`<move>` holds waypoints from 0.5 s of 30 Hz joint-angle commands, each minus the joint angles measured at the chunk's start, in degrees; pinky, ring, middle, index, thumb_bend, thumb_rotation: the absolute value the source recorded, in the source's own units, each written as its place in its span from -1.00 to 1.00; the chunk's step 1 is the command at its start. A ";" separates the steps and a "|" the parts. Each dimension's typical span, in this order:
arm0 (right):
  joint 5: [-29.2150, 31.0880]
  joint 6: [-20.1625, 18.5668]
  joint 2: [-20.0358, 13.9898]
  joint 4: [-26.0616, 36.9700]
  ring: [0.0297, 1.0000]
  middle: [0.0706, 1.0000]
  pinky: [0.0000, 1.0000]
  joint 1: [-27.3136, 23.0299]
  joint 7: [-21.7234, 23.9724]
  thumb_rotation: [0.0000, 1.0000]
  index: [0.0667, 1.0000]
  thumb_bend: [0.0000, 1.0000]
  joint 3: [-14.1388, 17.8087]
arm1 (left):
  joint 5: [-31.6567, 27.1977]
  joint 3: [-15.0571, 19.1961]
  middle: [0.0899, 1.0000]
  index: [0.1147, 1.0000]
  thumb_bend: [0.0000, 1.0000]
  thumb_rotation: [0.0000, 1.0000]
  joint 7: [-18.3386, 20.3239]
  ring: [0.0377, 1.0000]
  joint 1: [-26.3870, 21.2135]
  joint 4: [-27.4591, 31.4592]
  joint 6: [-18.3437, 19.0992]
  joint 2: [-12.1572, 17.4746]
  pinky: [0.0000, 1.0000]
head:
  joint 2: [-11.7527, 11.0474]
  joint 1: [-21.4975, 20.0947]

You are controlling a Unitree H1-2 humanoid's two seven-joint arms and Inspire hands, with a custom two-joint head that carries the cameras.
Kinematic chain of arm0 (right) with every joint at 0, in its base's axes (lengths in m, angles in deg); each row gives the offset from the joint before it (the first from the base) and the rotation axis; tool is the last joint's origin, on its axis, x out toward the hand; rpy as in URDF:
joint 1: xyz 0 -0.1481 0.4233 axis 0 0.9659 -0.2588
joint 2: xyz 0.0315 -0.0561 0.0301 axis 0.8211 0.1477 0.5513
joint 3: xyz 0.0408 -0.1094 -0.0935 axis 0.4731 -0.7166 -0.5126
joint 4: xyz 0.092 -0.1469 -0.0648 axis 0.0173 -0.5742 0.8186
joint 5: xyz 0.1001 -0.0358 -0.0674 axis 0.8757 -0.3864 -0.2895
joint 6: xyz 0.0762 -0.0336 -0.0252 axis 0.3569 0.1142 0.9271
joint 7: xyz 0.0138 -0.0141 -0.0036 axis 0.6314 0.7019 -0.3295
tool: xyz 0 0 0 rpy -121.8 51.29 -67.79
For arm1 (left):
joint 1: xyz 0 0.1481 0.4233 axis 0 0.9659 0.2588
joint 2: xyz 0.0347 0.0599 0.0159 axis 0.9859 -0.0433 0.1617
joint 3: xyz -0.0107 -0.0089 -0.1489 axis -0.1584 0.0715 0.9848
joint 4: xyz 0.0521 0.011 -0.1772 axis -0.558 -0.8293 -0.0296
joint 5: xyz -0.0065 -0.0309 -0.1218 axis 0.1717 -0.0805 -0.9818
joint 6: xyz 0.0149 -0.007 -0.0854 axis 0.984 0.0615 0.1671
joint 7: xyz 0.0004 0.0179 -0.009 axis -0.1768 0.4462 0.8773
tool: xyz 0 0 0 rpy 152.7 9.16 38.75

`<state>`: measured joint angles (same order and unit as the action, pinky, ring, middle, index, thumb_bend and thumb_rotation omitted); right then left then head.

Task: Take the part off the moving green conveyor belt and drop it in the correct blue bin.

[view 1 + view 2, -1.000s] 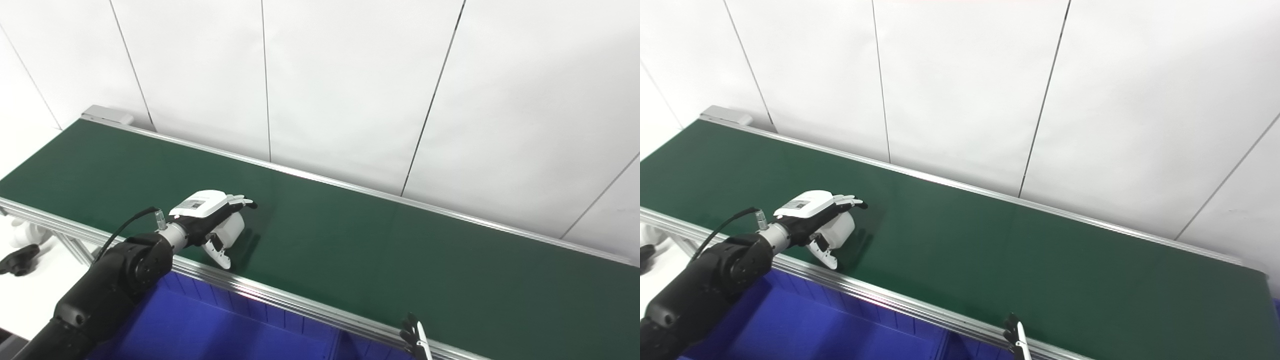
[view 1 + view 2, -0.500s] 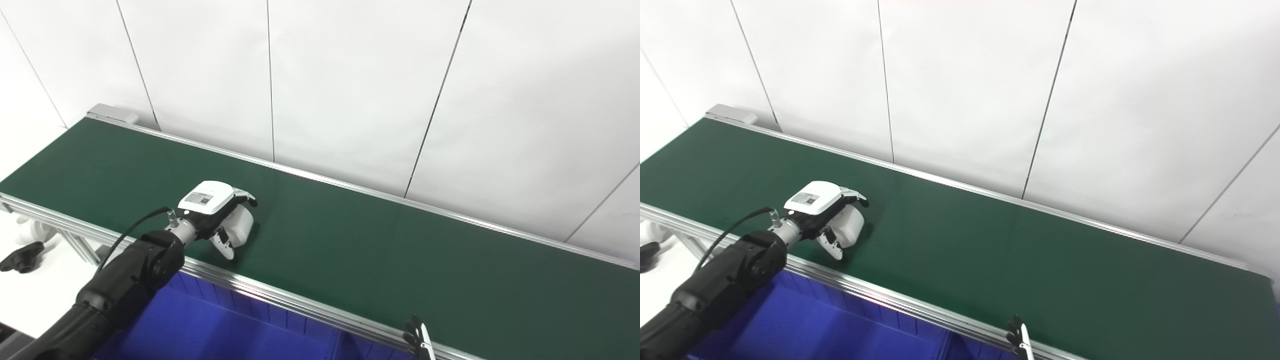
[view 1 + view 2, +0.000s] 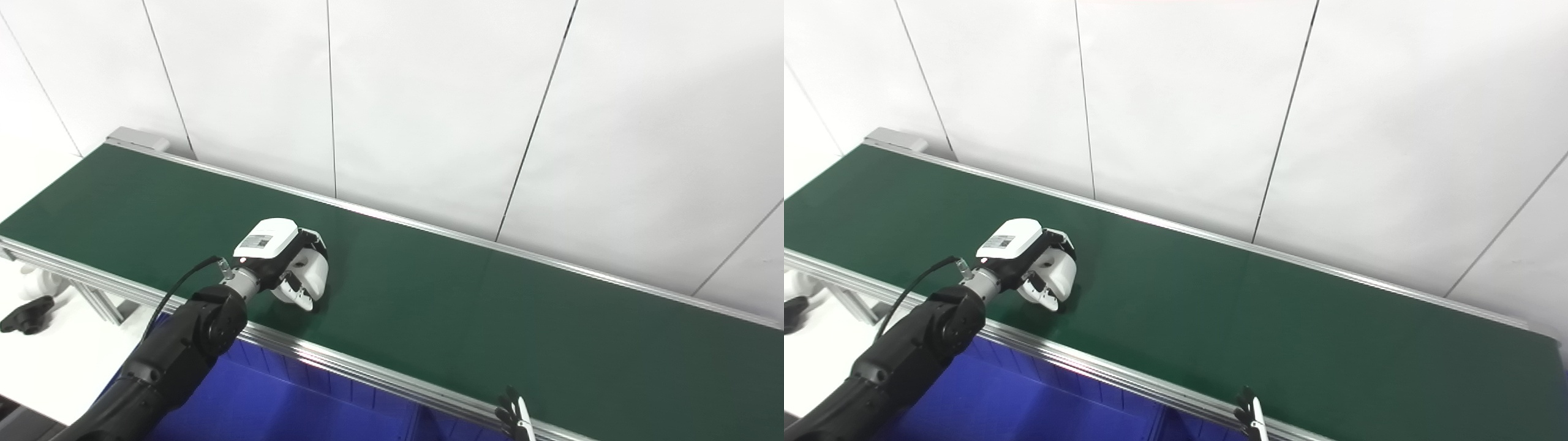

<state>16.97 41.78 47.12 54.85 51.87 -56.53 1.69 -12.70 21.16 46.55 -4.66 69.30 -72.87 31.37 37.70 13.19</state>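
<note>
My left hand (image 3: pixel 288 263) is low over the near part of the green conveyor belt (image 3: pixel 490 318), its white back facing up. Its fingers and thumb are curled around a white rounded part (image 3: pixel 312 274), which rests on or just above the belt. The same hand and part (image 3: pixel 1058 274) show in the right eye view. Only the fingertips of my right hand (image 3: pixel 513 418) show at the bottom edge, next to the belt's near rail; I cannot tell its state. A blue bin (image 3: pixel 275 410) lies below the near rail.
The belt's aluminium near rail (image 3: pixel 367 376) runs between the belt and the bin. A white panelled wall (image 3: pixel 429 110) stands right behind the belt. A white surface with a black knob (image 3: pixel 24 313) lies at the far left.
My left hand has moved right along the belt, and its fingers have curled from stretched out to closed around the white part. The right hand has not moved.
</note>
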 commanded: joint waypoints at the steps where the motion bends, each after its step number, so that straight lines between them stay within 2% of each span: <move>1: 0.24 2.22 0.68 2.09 0.76 0.84 0.67 0.34 0.02 -0.22 0.97 0.23 -0.25 | -1.19 1.46 -0.19 -0.02 -0.01 -1.00 -1.75 -0.29 0.51 4.11 -1.18 1.24 -0.30 | 0.03 -0.06; 5: 0.47 1.47 0.91 3.32 0.76 0.84 0.67 0.95 0.43 -0.24 0.97 0.22 -0.31 | -4.73 3.27 -0.17 -0.01 -0.02 -1.00 -1.93 -0.29 4.24 10.45 -4.18 1.12 -0.25 | 0.89 -0.87; 6: 0.60 1.06 0.99 3.86 0.76 0.84 0.67 1.18 0.66 -0.24 0.97 0.23 -0.30 | -5.61 3.78 -0.15 -0.01 -0.02 -1.00 -1.86 -0.28 5.49 12.56 -4.82 0.99 -0.23 | 2.21 -1.93; 9: 0.85 0.00 1.19 5.56 0.78 0.85 0.69 1.79 1.56 -0.23 0.97 0.23 -0.22 | -8.27 5.03 -0.14 -0.01 -0.01 -1.00 -0.25 -0.26 9.60 19.47 -5.33 0.36 -0.17 | 3.71 -3.50; 13: 0.30 -0.60 1.20 7.21 0.76 0.83 0.67 2.25 2.17 -0.23 0.95 0.25 0.08 | -11.21 4.93 -0.12 -0.02 -0.02 -1.00 0.95 -0.27 15.12 25.84 -8.80 -0.07 -0.21 | 5.47 -5.94; 15: 0.13 -0.36 1.10 7.54 0.74 0.82 0.65 2.39 2.22 -0.23 0.94 0.27 0.38 | -12.40 4.32 -0.09 -0.06 -0.01 -1.00 3.10 -0.23 17.74 28.48 -8.17 -0.57 -0.14 | 6.10 -6.73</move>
<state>17.26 41.12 47.84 60.35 54.08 -54.31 1.89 -23.96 25.31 48.84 12.47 95.04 -80.41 30.49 43.68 6.51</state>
